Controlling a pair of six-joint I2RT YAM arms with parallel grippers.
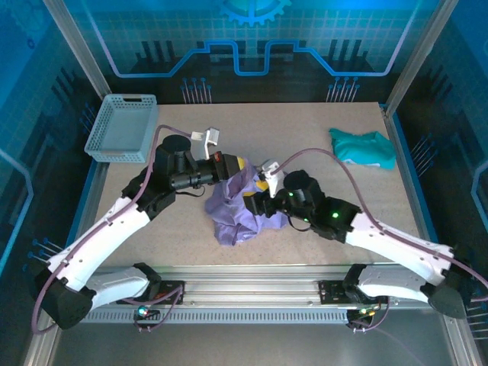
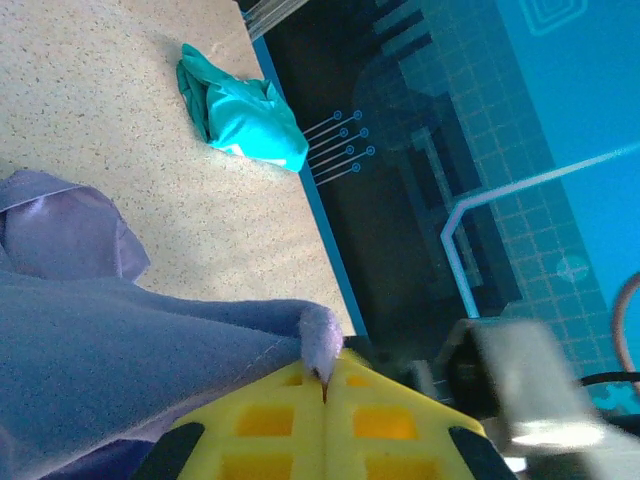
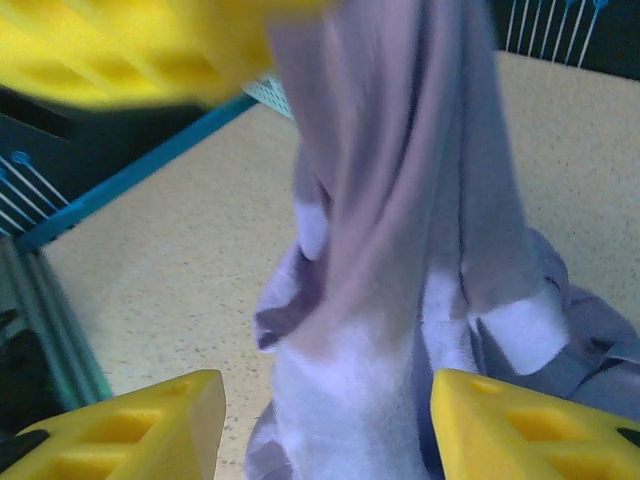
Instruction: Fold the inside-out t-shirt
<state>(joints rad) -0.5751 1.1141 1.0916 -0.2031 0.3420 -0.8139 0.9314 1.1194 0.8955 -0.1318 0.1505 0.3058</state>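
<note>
The inside-out t-shirt (image 1: 236,215) is a crumpled lavender heap at the table's middle, with one part pulled up off the surface. My left gripper (image 1: 241,169) is shut on a small pinch of that cloth, which pokes out between the closed yellow fingertips (image 2: 325,385) while the rest of the shirt (image 2: 100,340) drapes away to the left. My right gripper (image 1: 263,197) stands open just right of it. In the right wrist view a hanging fold of the t-shirt (image 3: 390,250) runs between the spread yellow fingers (image 3: 150,425), touching neither.
A teal-green garment (image 1: 364,147) lies bunched near the back right corner, also in the left wrist view (image 2: 240,110). A grey-blue basket (image 1: 122,128) stands at the back left. Bare table (image 1: 152,229) lies to the left of the shirt and behind it.
</note>
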